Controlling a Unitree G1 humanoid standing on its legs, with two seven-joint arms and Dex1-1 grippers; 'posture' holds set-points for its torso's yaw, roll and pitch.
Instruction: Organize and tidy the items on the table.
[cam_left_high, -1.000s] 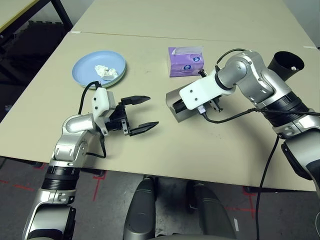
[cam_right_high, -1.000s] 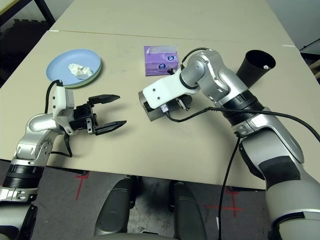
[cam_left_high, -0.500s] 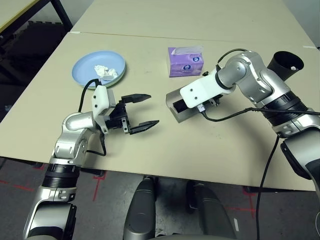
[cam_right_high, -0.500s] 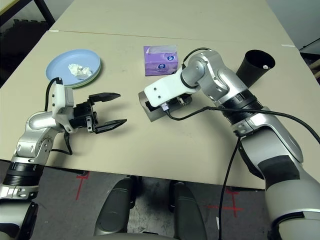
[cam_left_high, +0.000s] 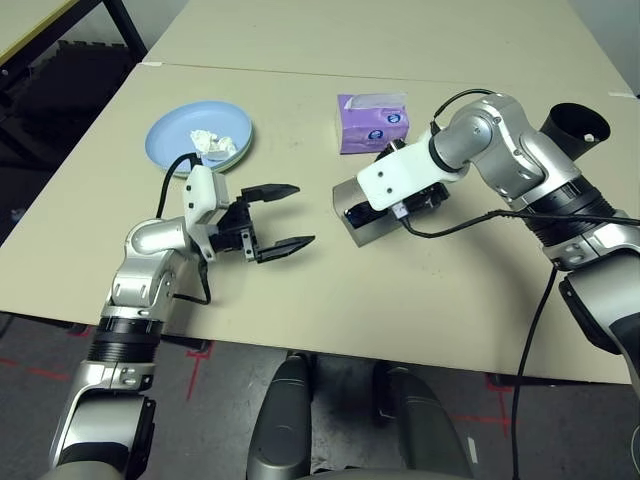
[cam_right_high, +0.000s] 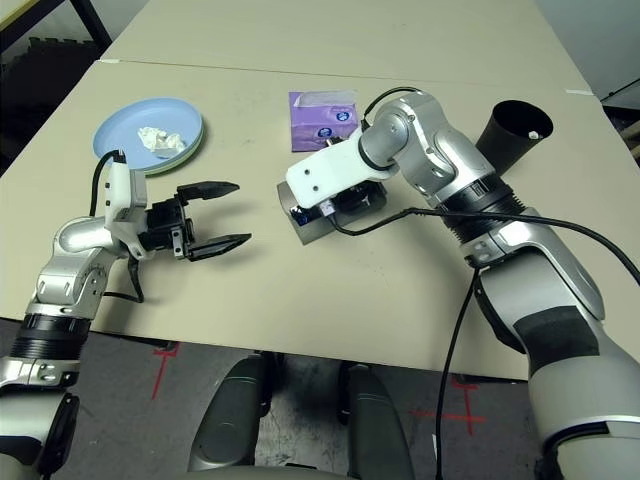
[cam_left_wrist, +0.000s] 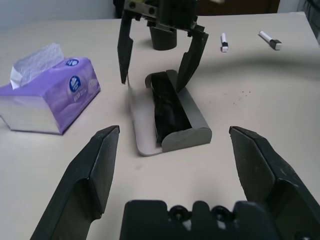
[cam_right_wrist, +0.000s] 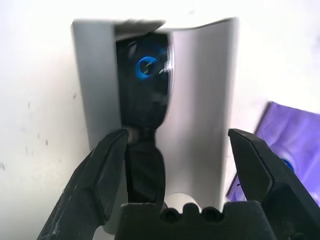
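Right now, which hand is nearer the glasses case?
Right. The right hand hangs directly over the open glasses case, fingers open and straddling it with the sunglasses inside. The left hand is open, off to the case's left above the table.

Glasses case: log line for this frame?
glasses case: open, sunglasses inside | right pincer: open, over case | left pincer: open, idle | tissue: on plate
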